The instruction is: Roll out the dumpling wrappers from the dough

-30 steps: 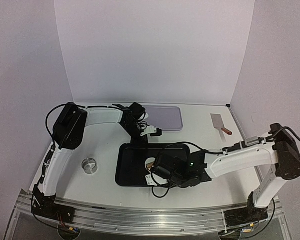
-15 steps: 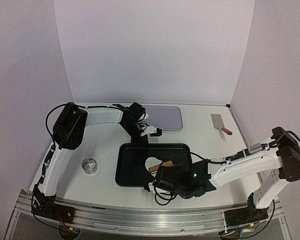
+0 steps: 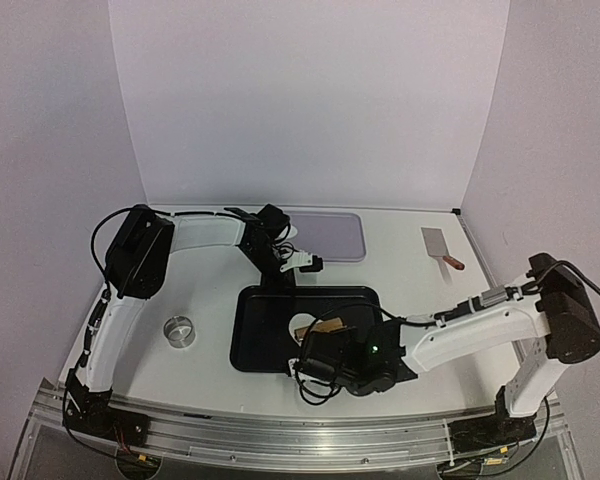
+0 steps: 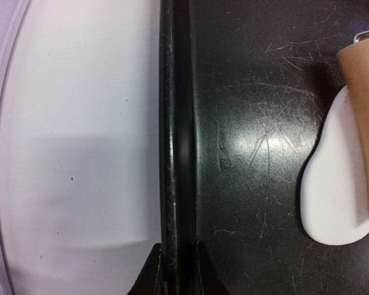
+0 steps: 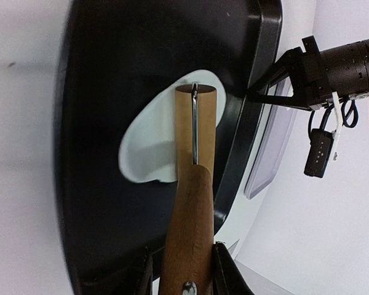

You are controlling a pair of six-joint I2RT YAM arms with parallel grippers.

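Observation:
A flattened white sheet of dough (image 3: 301, 327) lies in the black tray (image 3: 265, 340). My right gripper (image 3: 318, 358) is shut on the wooden handle of a rolling pin (image 5: 189, 246). The pin's barrel (image 5: 194, 132) rests on the dough (image 5: 149, 147), over its right side in the right wrist view. My left gripper (image 4: 178, 273) is shut on the tray's far rim (image 4: 175, 153), one finger on each side of the lip. The left wrist view shows the dough (image 4: 335, 190) with the barrel (image 4: 363, 123) on it. A dumpling wrapper is partly in view on the lavender tray, behind the left gripper.
A lavender tray (image 3: 330, 236) lies at the back of the table behind the left gripper (image 3: 278, 282). A small metal ring cutter (image 3: 180, 330) stands left of the black tray. A scraper with a wooden handle (image 3: 440, 246) lies at the back right.
My right arm has drawn back toward the near edge with the rolling pin, so the barrel has shifted on the dough and more white shows. The left gripper has stayed on the rim.

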